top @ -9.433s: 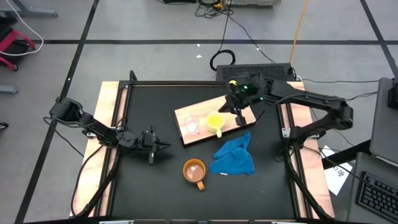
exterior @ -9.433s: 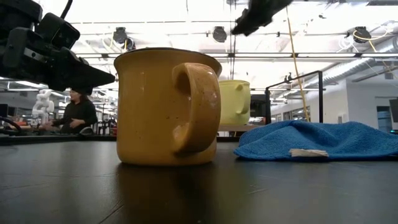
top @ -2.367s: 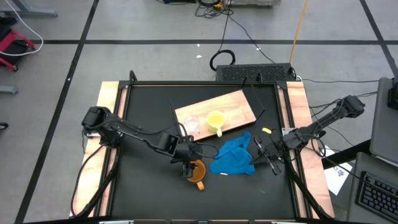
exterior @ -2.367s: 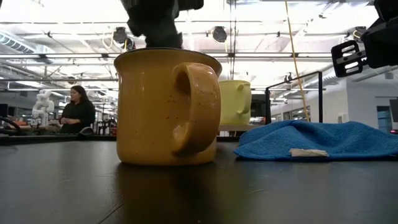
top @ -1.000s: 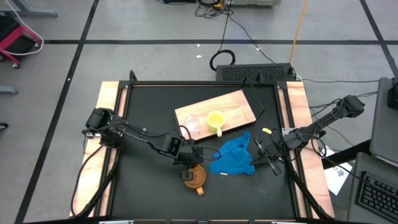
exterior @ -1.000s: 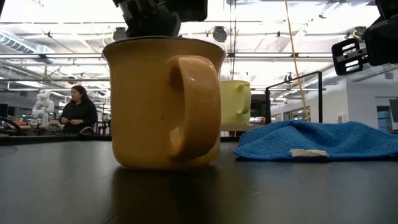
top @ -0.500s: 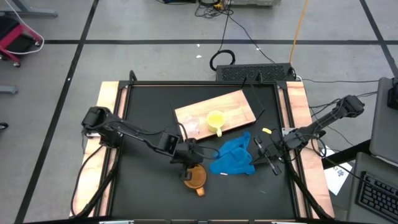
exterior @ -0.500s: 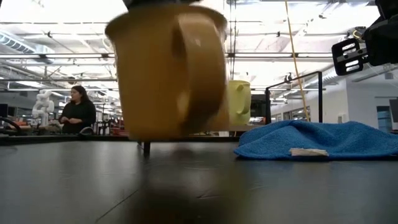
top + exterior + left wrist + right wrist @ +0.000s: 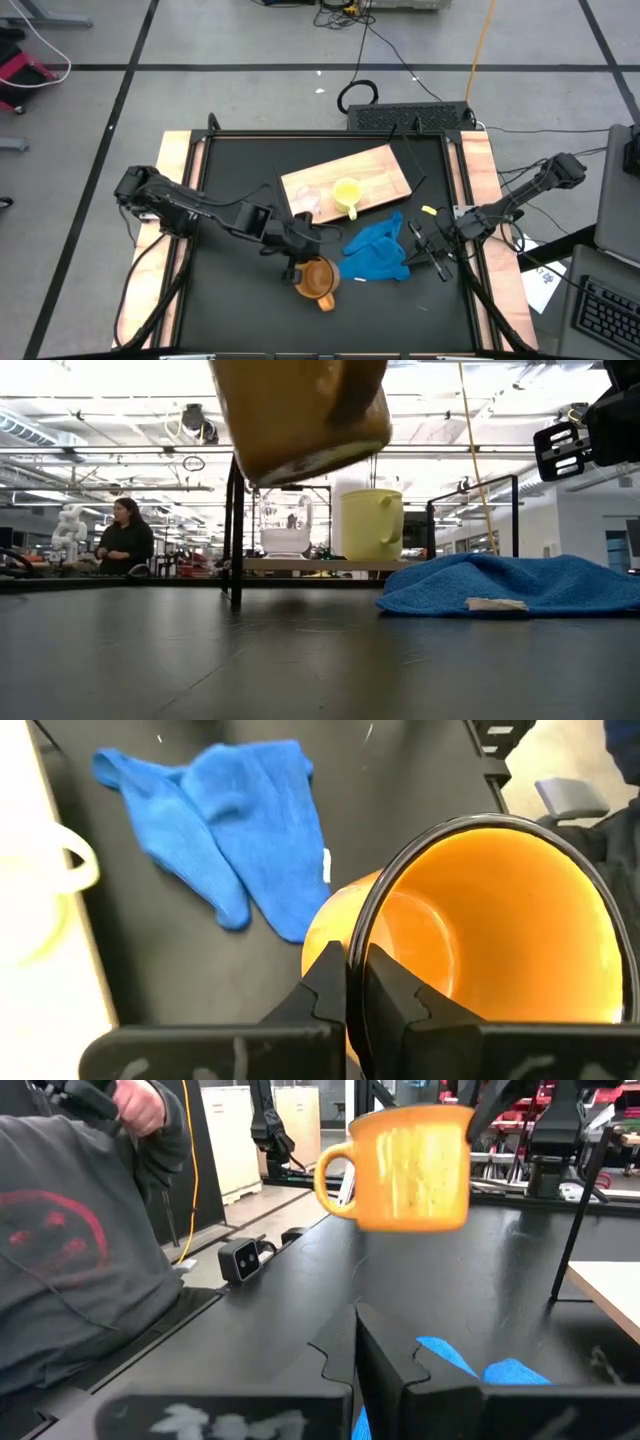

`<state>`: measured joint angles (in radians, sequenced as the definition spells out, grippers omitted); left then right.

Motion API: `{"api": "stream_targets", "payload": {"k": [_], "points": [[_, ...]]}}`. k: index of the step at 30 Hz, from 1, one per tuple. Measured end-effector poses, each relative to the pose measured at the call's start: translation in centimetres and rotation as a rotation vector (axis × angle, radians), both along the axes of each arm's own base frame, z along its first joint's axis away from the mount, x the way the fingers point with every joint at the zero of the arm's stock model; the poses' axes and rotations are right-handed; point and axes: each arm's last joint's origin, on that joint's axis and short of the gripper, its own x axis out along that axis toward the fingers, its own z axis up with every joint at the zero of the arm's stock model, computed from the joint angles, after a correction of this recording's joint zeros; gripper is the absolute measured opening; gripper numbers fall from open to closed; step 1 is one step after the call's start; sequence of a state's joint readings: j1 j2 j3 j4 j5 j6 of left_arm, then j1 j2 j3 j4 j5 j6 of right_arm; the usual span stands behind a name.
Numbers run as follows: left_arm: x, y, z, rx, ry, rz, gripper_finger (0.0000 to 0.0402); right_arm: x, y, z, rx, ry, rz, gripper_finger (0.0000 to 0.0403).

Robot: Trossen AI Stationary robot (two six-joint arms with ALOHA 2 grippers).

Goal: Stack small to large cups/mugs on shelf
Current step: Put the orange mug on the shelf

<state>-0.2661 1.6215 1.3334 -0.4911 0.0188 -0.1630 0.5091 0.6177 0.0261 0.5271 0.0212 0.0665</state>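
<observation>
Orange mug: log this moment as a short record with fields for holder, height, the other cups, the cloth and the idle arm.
holder: left gripper, fingers pinched on the rim of the orange mug
height: off the tabletop, tilted in the low view
board: carries glass cup and yellow mug
blue cloth: on the black tabletop, beside the mug
right gripper: idle near the table's right edge, empty

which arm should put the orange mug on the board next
Left. The left gripper is already clamped on the rim of the orange mug, which hangs clear of the tabletop in the low view. The right gripper is parked beyond the blue cloth, holding nothing. The wooden board lies just ahead.
</observation>
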Motion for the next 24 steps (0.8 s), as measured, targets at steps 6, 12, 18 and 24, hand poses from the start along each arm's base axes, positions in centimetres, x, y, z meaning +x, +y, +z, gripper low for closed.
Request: {"api": "stream_targets", "payload": {"k": [6, 12, 18, 24], "points": [[-0.5, 0.2, 0.8, 0.027, -0.025, -0.021, 0.0014, 0.0, 0.0, 0.0, -0.001, 0.001, 0.000, 0.0000], [-1.6, 0.1, 1.7, 0.112, -0.039, -0.016, 0.0014, 0.0, 0.0, 0.0, 0.000, 0.000, 0.000, 0.0000], [-3.1, 0.8, 2.4, 0.151, -0.046, 0.022, 0.0014, 0.0, 0.0, 0.0, 0.000, 0.001, 0.000, 0.0000], [-5.2, 1.5, 3.1, 0.143, -0.077, 0.047, 0.0014, 0.0, 0.0, 0.0, 0.000, 0.005, 0.000, 0.0000]]}}
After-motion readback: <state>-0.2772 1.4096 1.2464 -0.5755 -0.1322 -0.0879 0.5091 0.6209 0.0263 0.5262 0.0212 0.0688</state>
